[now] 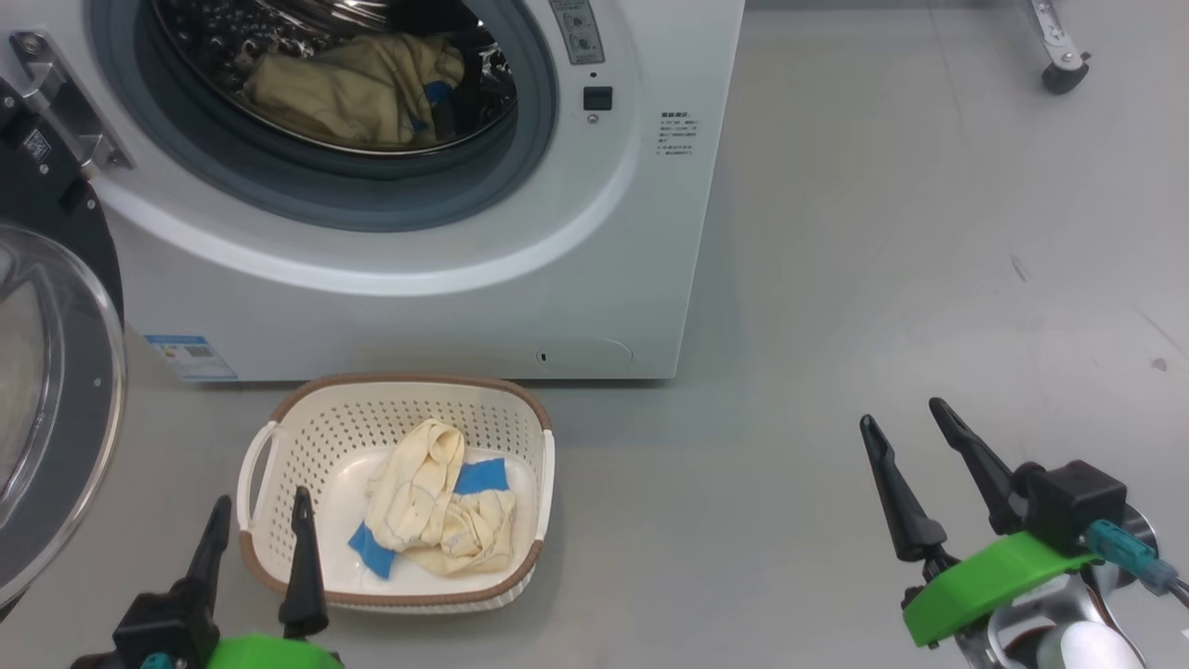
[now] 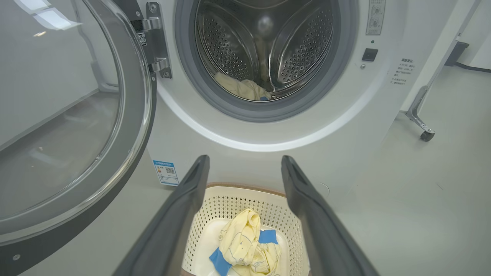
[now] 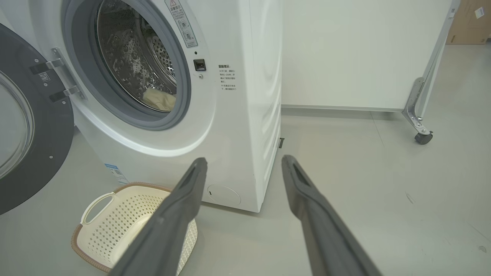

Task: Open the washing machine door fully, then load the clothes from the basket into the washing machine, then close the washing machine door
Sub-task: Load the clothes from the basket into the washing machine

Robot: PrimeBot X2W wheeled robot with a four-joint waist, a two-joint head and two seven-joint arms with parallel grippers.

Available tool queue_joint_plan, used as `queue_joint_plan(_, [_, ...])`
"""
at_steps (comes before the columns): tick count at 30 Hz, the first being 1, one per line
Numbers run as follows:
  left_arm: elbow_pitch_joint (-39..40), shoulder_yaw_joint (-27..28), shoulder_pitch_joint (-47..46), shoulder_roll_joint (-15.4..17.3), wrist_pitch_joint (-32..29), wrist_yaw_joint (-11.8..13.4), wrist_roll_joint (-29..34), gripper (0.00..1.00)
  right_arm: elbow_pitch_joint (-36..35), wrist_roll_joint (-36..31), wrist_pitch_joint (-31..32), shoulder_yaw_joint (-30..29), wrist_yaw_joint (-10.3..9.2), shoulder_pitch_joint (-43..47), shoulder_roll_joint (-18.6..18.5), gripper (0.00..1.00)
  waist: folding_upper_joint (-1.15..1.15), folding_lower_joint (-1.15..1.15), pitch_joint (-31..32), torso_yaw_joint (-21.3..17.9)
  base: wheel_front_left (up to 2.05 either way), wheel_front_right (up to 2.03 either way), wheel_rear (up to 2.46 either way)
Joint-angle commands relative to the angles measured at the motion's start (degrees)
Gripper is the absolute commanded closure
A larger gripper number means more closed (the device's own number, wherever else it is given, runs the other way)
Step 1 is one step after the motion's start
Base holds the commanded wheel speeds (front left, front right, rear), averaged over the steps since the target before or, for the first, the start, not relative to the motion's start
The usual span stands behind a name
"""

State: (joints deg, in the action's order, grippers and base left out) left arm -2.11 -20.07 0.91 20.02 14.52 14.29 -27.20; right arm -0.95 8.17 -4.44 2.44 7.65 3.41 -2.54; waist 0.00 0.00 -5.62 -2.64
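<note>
step: loading | door (image 1: 51, 400) wide open, left edge | 1 garment (image 1: 353, 88) in drum (image 1: 209, 42), upper left; clothes (image 1: 437, 511) in basket (image 1: 409, 383), lower centre | L gripper (image 1: 262, 502) + R gripper (image 1: 903, 415) spread wide, empty | next: L dips in, pinches fabric

Left gripper (image 1: 261, 499), at basket (image 1: 409, 378) near-left rim: two long black fingers (image 1: 302, 557), slim, tapering to points. Black boxy base (image 1: 165, 627); bright green collar (image 1: 269, 652) beside it; small teal speck at base edge.

Right gripper (image 1: 901, 413), well right of basket: same black tapered fingers. Black square housing (image 1: 1077, 502); bright green ring (image 1: 999, 576); teal plug (image 1: 1122, 548) with grey cable (image 1: 1178, 587); silver wrist metal (image 1: 1022, 632); white rounded shell (image 1: 1096, 646).

Wrist views: inner finger faces matte dark grey, shallow groove along each.
</note>
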Motion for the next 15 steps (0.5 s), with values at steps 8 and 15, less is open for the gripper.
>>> queue_joint_plan(8, [-4.02,1.43,-9.0,2.19,-1.76,0.54,-1.93,0.0,-2.54,0.43,-1.12,2.5,-0.16,-4.67,-0.33,0.0,0.0,0.0,-6.04,-1.68,0.0,0.0,0.0])
queue_joint_plan(15, [-14.04,-0.21,-16.9,1.81,-4.42,-5.58,-4.31,0.0,-2.09,1.34,-2.72,4.06,-0.16,-8.31,-0.33,0.0,0.0,0.0,-13.62,-3.94,0.0,0.0,0.0])
